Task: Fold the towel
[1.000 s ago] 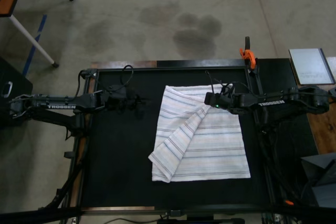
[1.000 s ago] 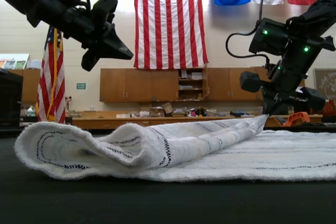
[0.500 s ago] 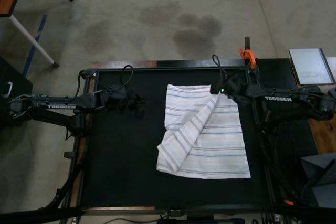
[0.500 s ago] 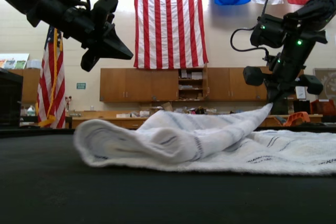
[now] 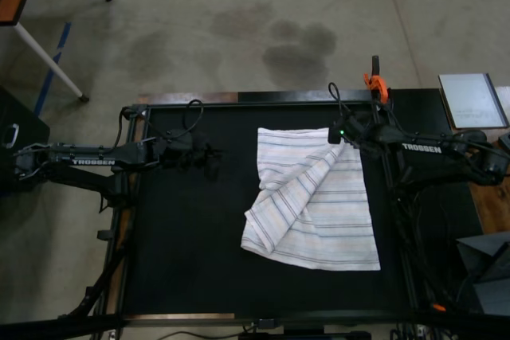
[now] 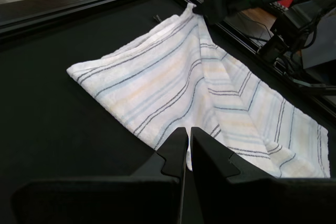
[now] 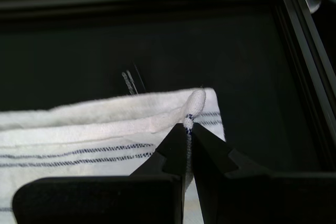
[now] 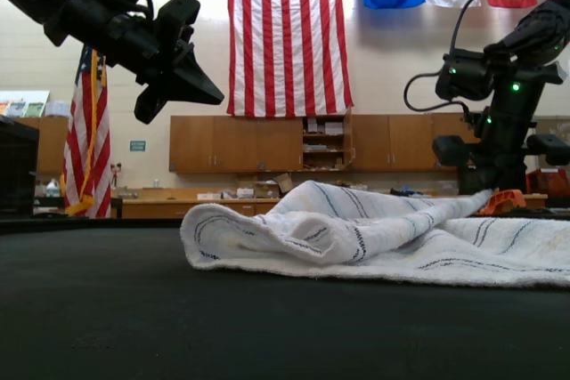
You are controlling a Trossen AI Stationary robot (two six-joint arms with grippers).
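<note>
1. The large white rectangular towel (image 5: 312,201), soft cloth with thin grey, dark and pale blue stripes along its length, lies on the black table mat (image 5: 183,236), toward the top view's right half of the mat.
2. One layer of the towel is folded diagonally across the rest, so that a rounded fold edge (image 5: 253,232) points toward the top view's lower left, while the flat lower layer reaches the lower right corner (image 5: 374,264).
3. The right gripper (image 5: 341,138) sits at the towel's far corner, near the top view's upper right of the cloth, just beside the mat's black frame and the orange clamp (image 5: 374,83).
4. In the right wrist view, the right gripper (image 7: 188,129) has its fingers pressed together on a bunched white corner of the towel (image 7: 195,103), which pokes up as a small knob between the fingertips.
5. From that pinched corner, the exterior view shows the towel (image 8: 374,233) sloping down from the right gripper (image 8: 488,191) to the thick fold at that view's left.
6. The left gripper (image 5: 213,166) hangs above bare mat, well apart from the towel, on the top view's left.
7. In the left wrist view its two black fingers (image 6: 173,156) stand nearly together with only a thin gap and hold nothing; the towel (image 6: 199,93) spreads beyond them.
8. The exterior view shows the left gripper (image 8: 191,73) raised high over the table.
</note>
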